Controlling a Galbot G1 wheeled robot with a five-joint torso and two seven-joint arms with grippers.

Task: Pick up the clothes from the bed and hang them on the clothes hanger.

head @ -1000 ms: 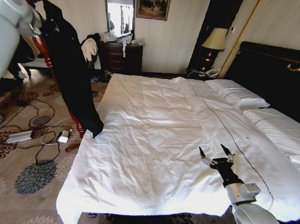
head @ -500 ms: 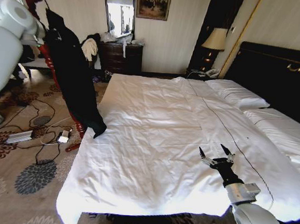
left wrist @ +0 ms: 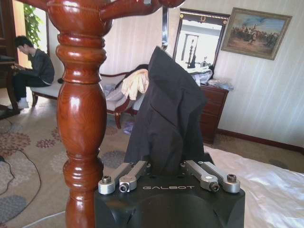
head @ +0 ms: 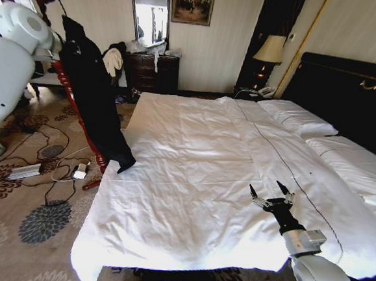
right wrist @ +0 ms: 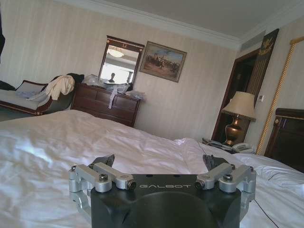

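The clothes (head: pixel 93 97), one long black garment, hang limp beside the left edge of the bed (head: pixel 192 173), their hem brushing the sheet's corner. A thin wire hook (head: pixel 58 4) rises from the garment's top, and the clothes hanger's body is hidden under the fabric. In the left wrist view the clothes (left wrist: pixel 166 118) rise straight out of my left gripper (left wrist: pixel 166 164), which is shut on them, close beside the wooden coat stand (left wrist: pixel 83 118). My right gripper (head: pixel 270 189) hovers open over the bed's near right part, holding nothing; it also appears open in the right wrist view (right wrist: pixel 161 161).
The reddish coat stand (head: pixel 62 78) stands on the patterned carpet left of the bed. Cables and a power strip (head: pixel 24 171) lie at its foot. A dark dresser (head: pixel 153 72) with a mirror is at the back wall, with a lamp (head: pixel 270 52) by the black headboard (head: pixel 348 94).
My left arm has moved down slightly, carrying the black garment with it; the hem slid slightly right. The right arm has not moved.
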